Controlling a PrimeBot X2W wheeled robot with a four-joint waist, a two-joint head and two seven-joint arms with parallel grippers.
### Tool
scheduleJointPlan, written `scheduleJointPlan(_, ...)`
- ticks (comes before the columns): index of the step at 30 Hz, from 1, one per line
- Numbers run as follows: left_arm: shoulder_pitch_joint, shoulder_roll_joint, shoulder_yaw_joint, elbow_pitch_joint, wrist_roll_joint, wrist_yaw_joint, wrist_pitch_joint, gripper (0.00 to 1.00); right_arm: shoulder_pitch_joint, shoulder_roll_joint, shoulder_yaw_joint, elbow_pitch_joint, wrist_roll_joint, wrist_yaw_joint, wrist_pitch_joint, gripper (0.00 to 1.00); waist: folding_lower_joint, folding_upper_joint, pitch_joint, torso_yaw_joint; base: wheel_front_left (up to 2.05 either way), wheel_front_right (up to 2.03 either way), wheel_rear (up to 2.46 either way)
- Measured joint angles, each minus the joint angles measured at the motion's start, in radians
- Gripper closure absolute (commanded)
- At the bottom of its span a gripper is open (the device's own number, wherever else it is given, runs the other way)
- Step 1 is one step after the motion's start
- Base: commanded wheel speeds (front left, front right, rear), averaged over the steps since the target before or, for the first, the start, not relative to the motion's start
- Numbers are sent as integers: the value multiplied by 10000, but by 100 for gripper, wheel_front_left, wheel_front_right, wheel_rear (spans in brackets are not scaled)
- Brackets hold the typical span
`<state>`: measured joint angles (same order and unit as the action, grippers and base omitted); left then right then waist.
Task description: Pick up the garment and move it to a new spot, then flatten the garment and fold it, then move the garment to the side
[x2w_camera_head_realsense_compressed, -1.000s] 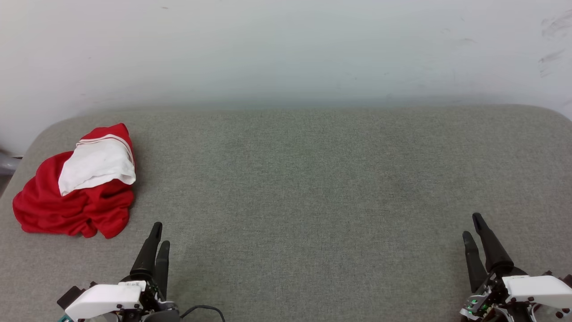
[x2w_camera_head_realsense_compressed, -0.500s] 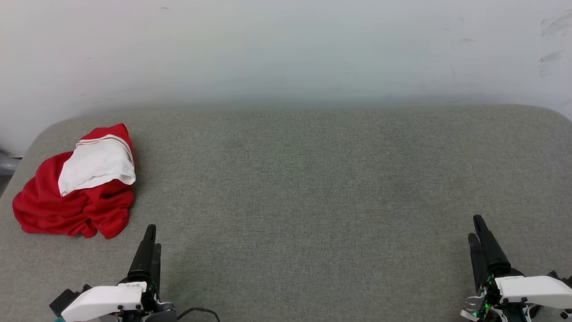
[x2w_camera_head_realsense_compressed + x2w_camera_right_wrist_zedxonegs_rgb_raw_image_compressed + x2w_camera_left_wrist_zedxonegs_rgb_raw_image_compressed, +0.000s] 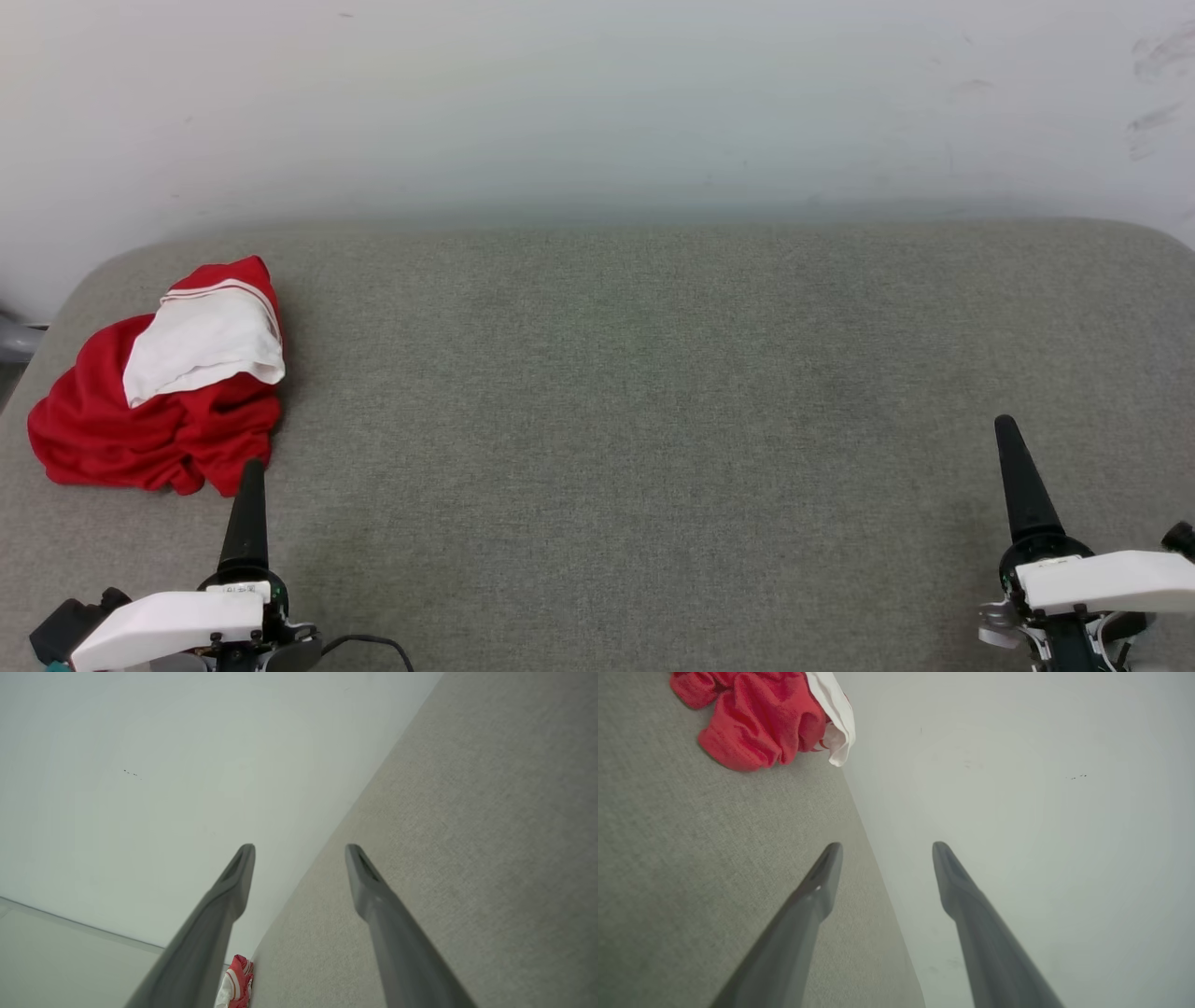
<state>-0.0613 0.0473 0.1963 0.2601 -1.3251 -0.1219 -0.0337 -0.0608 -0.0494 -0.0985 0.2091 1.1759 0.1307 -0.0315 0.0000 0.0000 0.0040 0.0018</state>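
Garment (image 3: pixel 154 411) sits bunched up at the left edge of the gray padded top (image 3: pixel 653 373). The left gripper (image 3: pixel 882 845) hangs near it, spread wide, holding nothing. The right gripper (image 3: pixel 300 847), by the right edge, is wide too.

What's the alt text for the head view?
A crumpled red-and-white garment lies at the left end of a grey fabric surface against a white wall. The left pincer and right pincer rise from the bottom corners, empty.

- The garment (image 3: pixel 154 411), a crumpled heap, sits as a bump on the grey cushion (image 3: pixel 653 420).
- Right of the garment, the cushion lies bare and open for passage.
- Behind the garment, the white wall (image 3: pixel 597 112) blocks any reach.
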Motion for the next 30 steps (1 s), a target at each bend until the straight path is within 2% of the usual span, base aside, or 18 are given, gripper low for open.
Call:
scheduleJointPlan(10,21,2,82,-905,1333,-13,-332,0,3,2,245,-863,-3126,0,-337,0,0,0,45,26,0,0,0)
scheduleJointPlan(16,153,2,-65,-1693,2932,17,-541,0,8,2,391,-1237,-4646,0,-541,0,1,0,71,43,0,0,0)
scheduleJointPlan(27,419,0,-1321,-2617,5891,510,-857,0,21,0,752,-1651,-6916,0,-872,0,0,0,82,57,0,0,0)
scheduleJointPlan(30,445,10,-1586,-2863,6686,531,-943,0,47,0,855,-1718,-7465,0,-951,0,0,0,83,57,0,0,0)
